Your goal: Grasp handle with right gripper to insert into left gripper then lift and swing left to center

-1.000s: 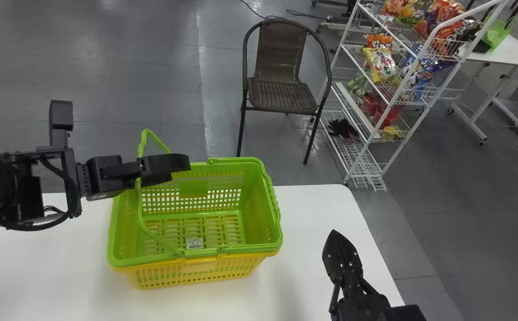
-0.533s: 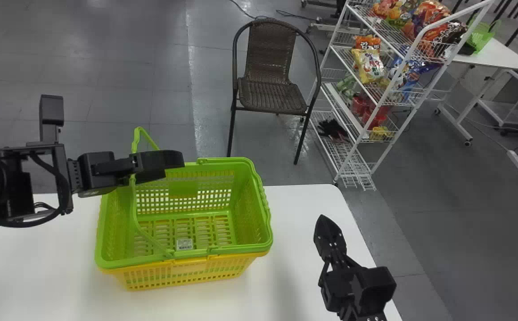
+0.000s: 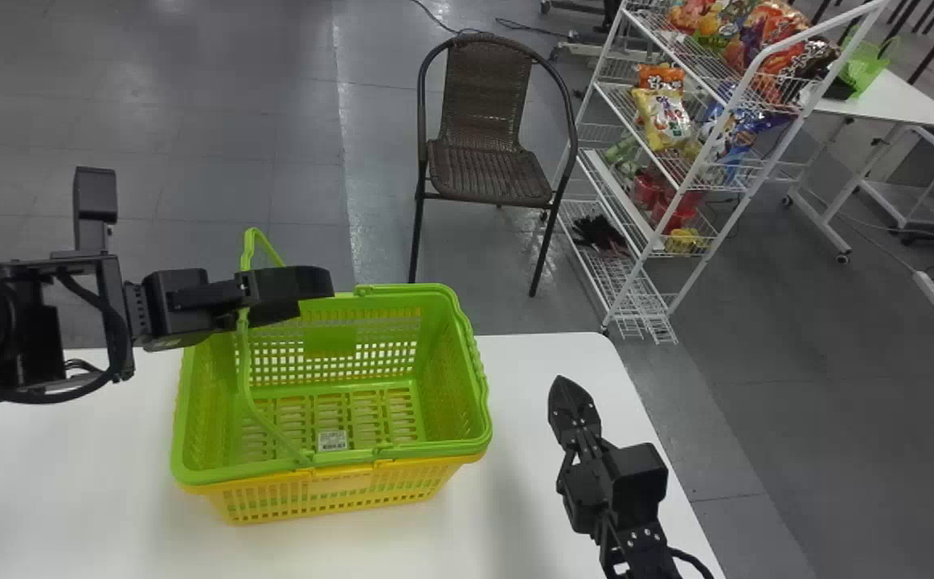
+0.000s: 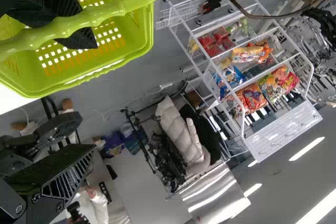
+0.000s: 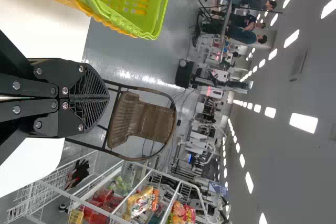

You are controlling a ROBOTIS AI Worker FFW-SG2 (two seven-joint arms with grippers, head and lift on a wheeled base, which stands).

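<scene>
Grey floor tiles (image 3: 218, 185) stretch behind a white table (image 3: 73, 482). Over its left side, the left gripper (image 3: 306, 293) is open, its two fingers spread well apart, beside the raised green handle (image 3: 243, 354). In the left wrist view the handle crosses in front of one finger; whether it touches, I cannot tell. To the right of the basket and apart from it, the right gripper (image 3: 565, 390) is closed, its fingers meeting.

The handle belongs to a green basket (image 3: 477, 386), nested in a yellow basket (image 3: 338, 486) that sits on the table; it stands up and leans toward the left arm. On the green basket's floor lies a small white label (image 3: 332, 441) with a dark printed strip. Beyond the table stand a brown woven chair (image 3: 495, 173) and a white wire rack (image 3: 644, 322) holding printed snack bags (image 3: 664, 119).
</scene>
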